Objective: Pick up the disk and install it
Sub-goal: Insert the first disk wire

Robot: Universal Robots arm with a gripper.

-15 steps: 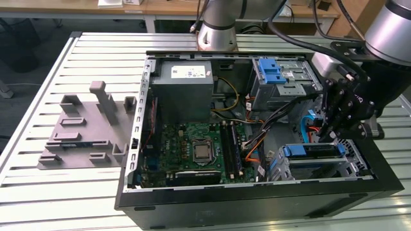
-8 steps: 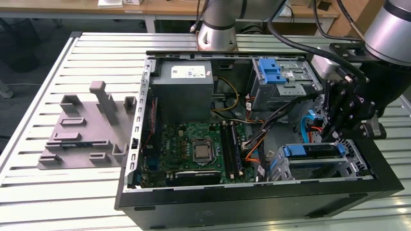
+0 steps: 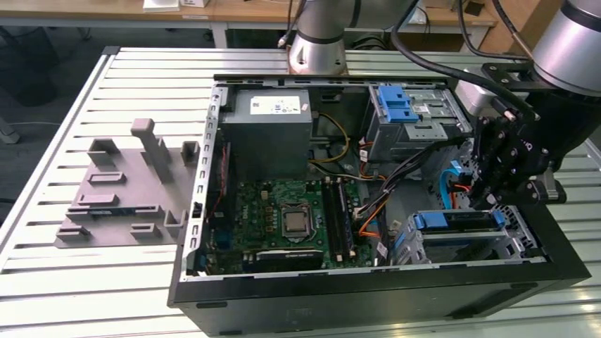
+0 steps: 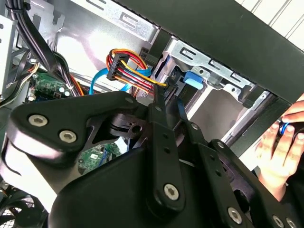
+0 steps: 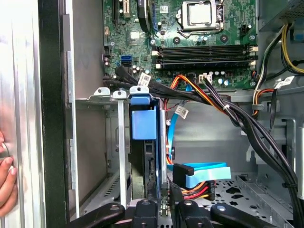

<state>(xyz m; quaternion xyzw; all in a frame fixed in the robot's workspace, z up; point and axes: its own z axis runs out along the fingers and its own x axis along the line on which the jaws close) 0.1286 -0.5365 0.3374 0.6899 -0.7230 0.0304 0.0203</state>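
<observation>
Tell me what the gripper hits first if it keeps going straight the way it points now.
Probably the drive cage with the blue latch: in the first wrist view the gripper points into that bay of the computer case. Depth is unclear, so contact order is a guess.

No print (labels included) can be read.

From my end the table [image 3: 56, 282] looked like ribbed bare metal, the case [image 3: 376, 299] matt black, the claw [image 3: 496, 184] matt black too, and the drive latch [image 5: 143, 122] smooth blue plastic.
</observation>
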